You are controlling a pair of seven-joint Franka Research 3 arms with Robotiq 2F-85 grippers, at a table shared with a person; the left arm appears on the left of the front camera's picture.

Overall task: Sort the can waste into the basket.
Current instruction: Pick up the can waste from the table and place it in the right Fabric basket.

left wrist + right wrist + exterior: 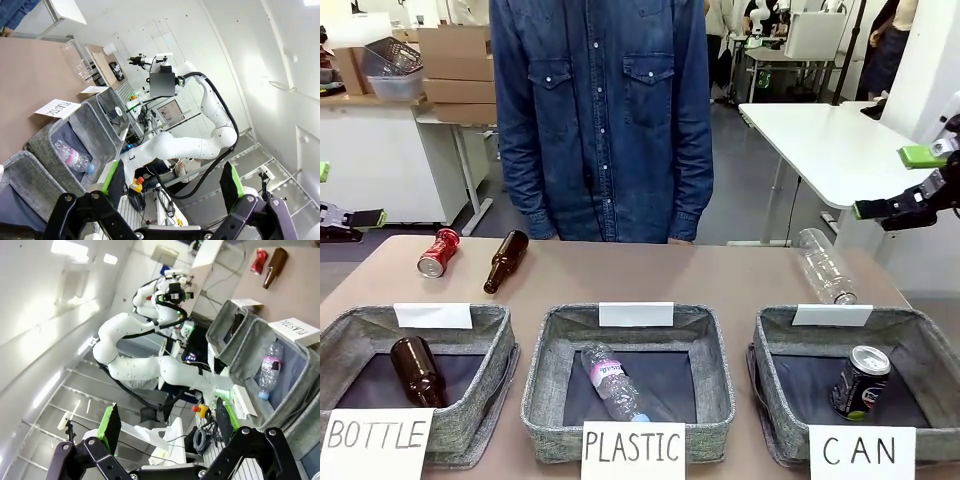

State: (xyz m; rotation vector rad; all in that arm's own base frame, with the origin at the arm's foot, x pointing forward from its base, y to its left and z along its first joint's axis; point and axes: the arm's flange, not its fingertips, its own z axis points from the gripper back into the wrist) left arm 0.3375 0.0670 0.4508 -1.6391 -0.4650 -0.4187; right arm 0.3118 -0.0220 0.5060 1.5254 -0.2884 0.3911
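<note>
**A:** Front view first: what sits on the counter [650,275]?

**B:** Three grey baskets in a row along the near edge. The can basket [770,385] is at the near right corner, with the dark can [860,382] standing inside it, leaning a little. The red can [438,252] lies on its side near the far left corner, just beside a brown bottle [506,261].

**A:** And the count?

**B:** Two cans. Two brown bottles, the second brown bottle [417,370] being in the BOTTLE basket [498,360]. Two clear bottles: one clear bottle [613,383] in the PLASTIC basket [545,380], another clear bottle [825,266] lying near the far right corner.

**A:** What do the wrist views add?

**B:** The left wrist view looks along the basket row to the other white arm [200,145]. The left hand [172,175] is spread wide with nothing between its fingers. The right wrist view looks down on the red can and the brown bottle. The right hand [166,412] is just as wide and holds nothing.

**A:** The room?

**B:** The counter is pale brown. A person [600,120] in a denim shirt stands at its far edge, with a white table [820,140] and cardboard boxes [455,60] behind.
</note>
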